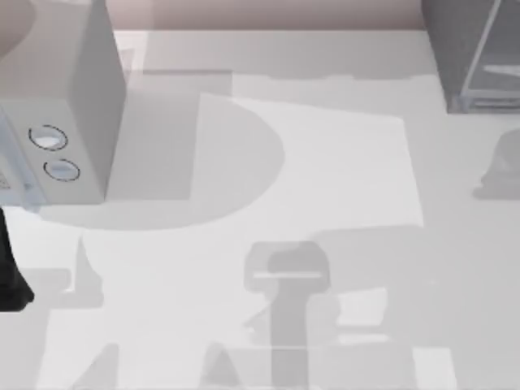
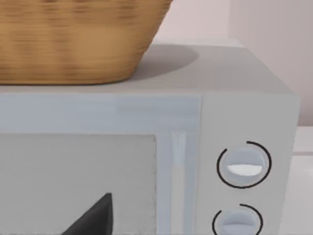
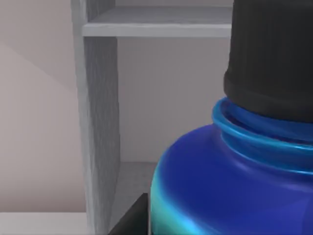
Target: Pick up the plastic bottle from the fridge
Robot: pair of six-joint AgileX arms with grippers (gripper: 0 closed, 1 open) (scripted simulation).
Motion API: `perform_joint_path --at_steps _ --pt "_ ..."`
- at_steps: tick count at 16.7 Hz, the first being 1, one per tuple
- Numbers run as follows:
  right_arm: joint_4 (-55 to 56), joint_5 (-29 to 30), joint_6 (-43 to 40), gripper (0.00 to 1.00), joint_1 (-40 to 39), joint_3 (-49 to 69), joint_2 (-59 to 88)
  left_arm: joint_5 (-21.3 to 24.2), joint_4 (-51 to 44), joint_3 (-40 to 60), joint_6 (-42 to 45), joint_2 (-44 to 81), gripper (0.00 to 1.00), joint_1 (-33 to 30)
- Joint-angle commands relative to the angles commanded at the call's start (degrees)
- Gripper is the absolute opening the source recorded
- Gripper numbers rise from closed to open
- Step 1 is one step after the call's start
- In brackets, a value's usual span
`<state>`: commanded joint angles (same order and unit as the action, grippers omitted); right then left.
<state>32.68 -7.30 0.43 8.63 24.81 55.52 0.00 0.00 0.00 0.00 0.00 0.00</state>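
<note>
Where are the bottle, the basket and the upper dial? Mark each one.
bottle [image 3: 230,186]: right wrist view, blue shoulder below the black cap.
basket [image 2: 73,39]: left wrist view, woven side.
upper dial [image 2: 244,164]: left wrist view, knob face.

The bottle [image 3: 230,191] sits right in front of the right gripper, out in front of the fridge [image 3: 100,122] and its shelf [image 3: 156,22].

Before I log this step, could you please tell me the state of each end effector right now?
Left end effector: by the microwave front; state cannot be told.
Right end effector: close against the plastic bottle at the fridge; state cannot be told.
</note>
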Motion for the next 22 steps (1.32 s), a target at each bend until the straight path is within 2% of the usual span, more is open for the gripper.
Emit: perform_joint_path --at_steps 5,10,17,22 --pt "-17.5 3.7 0.0 0.0 -4.3 -13.6 -32.0 0.0 0.0 0.0 0.0 0.0 1.0 0.0" --pt "-29.6 6.5 -0.3 0.0 -7.7 -22.6 -51.1 0.0 0.0 0.0 0.0 0.0 1.0 0.0" --pt "-32.7 7.3 -0.4 0.0 -8.6 -24.8 -55.5 0.0 0.0 0.0 0.0 0.0 1.0 0.0" --pt "-29.1 9.0 -0.4 0.0 -10.2 -23.7 -51.7 0.0 0.0 0.0 0.0 0.0 1.0 0.0"
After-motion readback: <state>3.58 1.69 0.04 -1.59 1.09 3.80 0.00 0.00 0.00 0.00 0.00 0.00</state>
